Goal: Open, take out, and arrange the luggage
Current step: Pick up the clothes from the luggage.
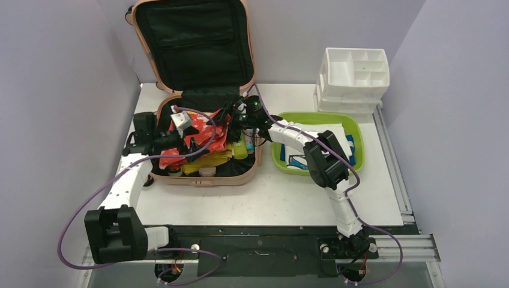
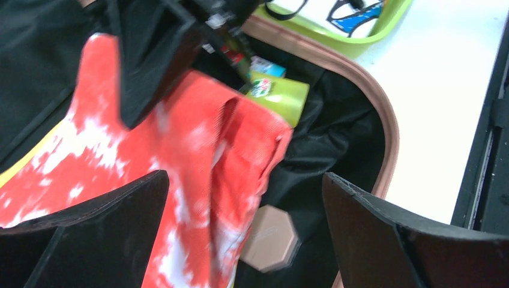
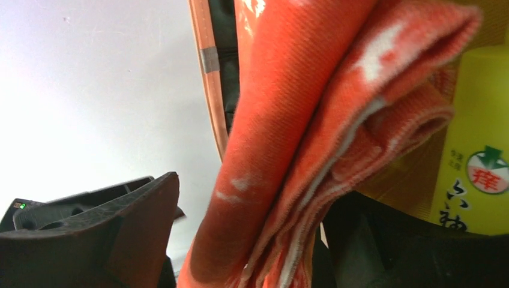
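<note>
While the luggage (image 1: pixel 234 176) lay open on the surface (image 1: pixel 270 198), the left claw (image 2: pixel 243 180) and right claw (image 3: pixel 264 192) both stood spread wide at its red cloth (image 2: pixel 180 150).

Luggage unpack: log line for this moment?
luggage: lid open | left tool: open | right tool: open, red cloth between jaws

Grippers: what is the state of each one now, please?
Left gripper: open, holding nothing.
Right gripper: open, red cloth between its jaws.

White table (image 1: pixel 270 198) between plain lavender walls (image 1: pixel 60 90).
</note>
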`<state>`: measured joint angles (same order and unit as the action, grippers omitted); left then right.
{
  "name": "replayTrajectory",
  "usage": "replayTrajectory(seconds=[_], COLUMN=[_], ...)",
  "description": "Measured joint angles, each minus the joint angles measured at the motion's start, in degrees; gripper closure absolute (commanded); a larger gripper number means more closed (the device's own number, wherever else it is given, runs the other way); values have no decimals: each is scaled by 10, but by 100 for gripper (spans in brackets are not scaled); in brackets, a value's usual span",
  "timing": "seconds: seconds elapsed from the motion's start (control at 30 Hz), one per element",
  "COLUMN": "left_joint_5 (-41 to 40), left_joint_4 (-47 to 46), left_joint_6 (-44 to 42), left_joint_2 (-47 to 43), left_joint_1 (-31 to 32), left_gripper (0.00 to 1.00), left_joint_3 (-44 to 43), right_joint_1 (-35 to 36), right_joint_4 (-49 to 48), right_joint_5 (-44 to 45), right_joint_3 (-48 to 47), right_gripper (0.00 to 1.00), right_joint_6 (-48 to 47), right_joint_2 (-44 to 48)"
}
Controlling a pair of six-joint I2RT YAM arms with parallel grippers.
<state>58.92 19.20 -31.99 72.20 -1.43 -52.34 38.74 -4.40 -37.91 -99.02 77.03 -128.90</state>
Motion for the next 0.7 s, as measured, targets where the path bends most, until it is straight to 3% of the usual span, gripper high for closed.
replayTrajectory(seconds=[0.03,0.13,0.2,0.23,0.3,0.7], left_joint_5=[2,9,9,9,8,-87], left_joint_4=[-2,-37,-63,-70,-85,-95], left_joint_6=[9,57,86,99,120,191], left_joint_2=[-2,-9,-16,-20,-29,-98], left_joint_1=[-13,-72,-104,-117,-134,-202], left_gripper=[4,4,4,4,4,4], left_joint_3=[0,1,3,3,4,33], right_joint_1=[0,0,0,0,0,8], right_joint_4=[3,28,52,63,93,295], right_joint_5=[0,2,6,7,13,53], right_joint_3=[0,0,0,0,0,-136], right_gripper=[36,52,71,85,99,100], right_joint_6=[-7,-37,-61,-77,-106,-349], right_joint_2=[0,0,0,0,0,-2])
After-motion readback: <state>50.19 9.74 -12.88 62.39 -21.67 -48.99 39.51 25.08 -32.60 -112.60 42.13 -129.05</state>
